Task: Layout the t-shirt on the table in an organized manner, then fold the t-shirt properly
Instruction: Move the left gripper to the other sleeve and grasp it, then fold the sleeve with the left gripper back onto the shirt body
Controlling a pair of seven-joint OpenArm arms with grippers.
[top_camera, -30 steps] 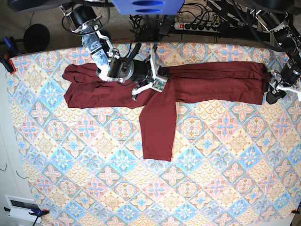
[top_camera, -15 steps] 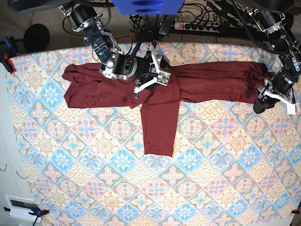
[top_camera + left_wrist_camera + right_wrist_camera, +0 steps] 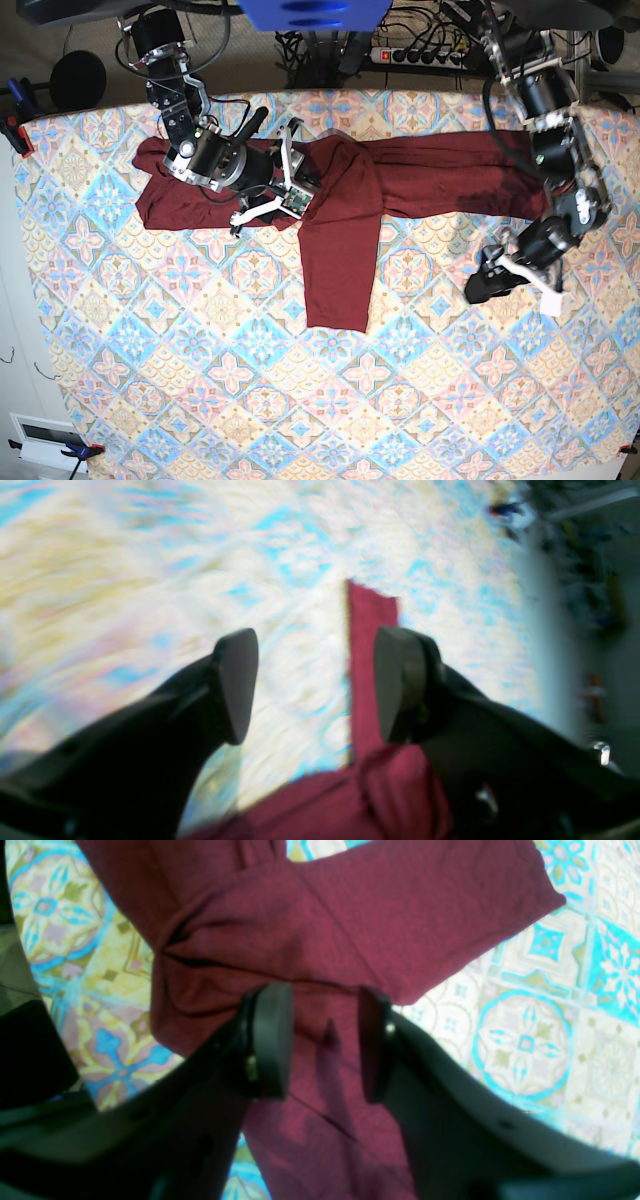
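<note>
1. The right gripper (image 3: 325, 1045) hangs over the t-shirt (image 3: 340, 215) with its jaws spread; only maroon cloth lies below the gap, and nothing is pinched.
2. Ahead of those jaws in the right wrist view, a folded flap of the shirt ends in a straight hem. Past it and to the jaws' right lies bare patterned table (image 3: 550, 1040).
3. The left gripper (image 3: 310, 685) has its jaws wide apart and holds nothing. It hovers over bare table, and that wrist view is blurred.
4. A narrow strip of the shirt runs forward just inside the left gripper's right finger (image 3: 400, 680), with more cloth bunched beneath the wrist.
5. In the base view the shirt stretches across the table's far side, with one sleeve reaching toward the near side. The near half of the table is open cloth.
6. I see no containers.
</note>
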